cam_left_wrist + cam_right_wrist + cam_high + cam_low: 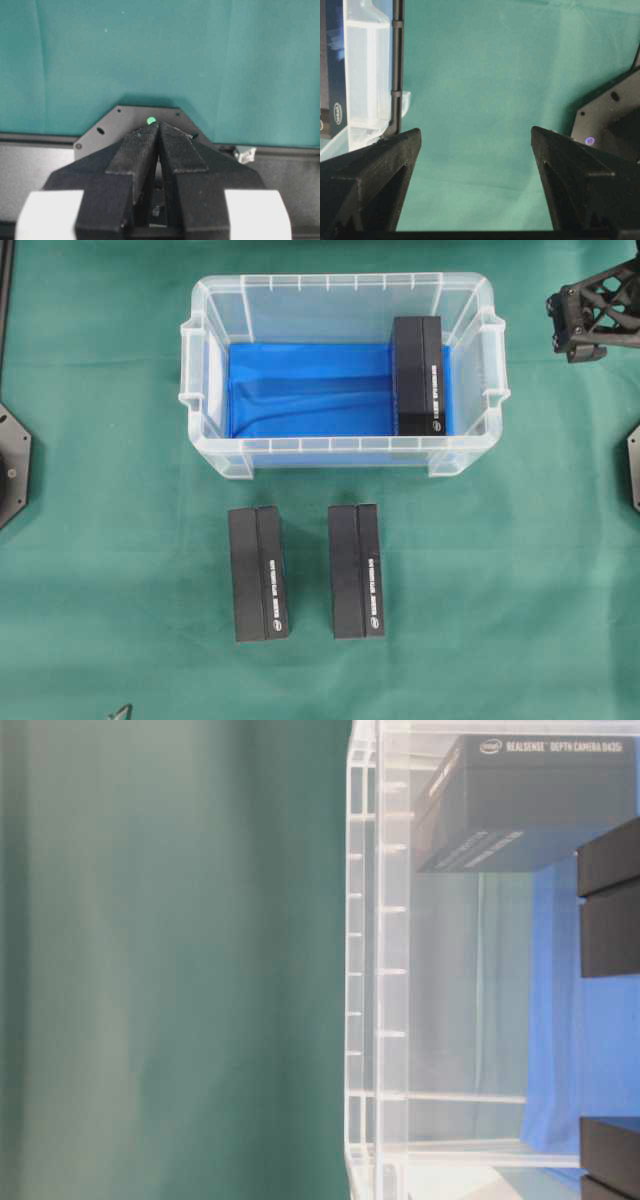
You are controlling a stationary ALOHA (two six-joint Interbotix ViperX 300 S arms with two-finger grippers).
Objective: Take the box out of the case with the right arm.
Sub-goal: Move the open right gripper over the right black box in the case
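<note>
Where blue lining ends, case with one box

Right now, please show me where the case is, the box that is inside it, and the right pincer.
case (342, 451): overhead view, on its clear front wall.
box inside the case (419, 375): overhead view, on its black top face.
right pincer (476, 142): right wrist view, midway between its open fingertips.

Green-clothed table: clear case, two black boxes just beside it
</note>
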